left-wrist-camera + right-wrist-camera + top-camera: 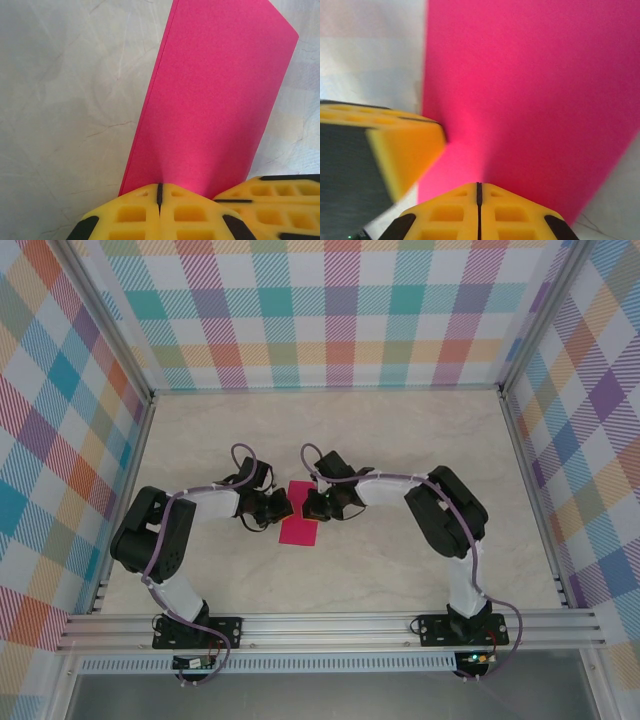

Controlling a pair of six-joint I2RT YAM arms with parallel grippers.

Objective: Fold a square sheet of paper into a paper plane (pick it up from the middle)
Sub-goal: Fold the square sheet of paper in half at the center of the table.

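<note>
Square sheet of paper [299, 530] is being pinched tight by left claw [160, 192] at 9 o'clock and right claw [479, 192] at 3 o'clock, so any uneven pulling is risking a tear or skewed crease.

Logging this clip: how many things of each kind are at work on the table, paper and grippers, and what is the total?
Magenta-pink paper sheet: 1
Yellow-fingered grippers, the left gripper and the right gripper: 2
Total: 3
</note>
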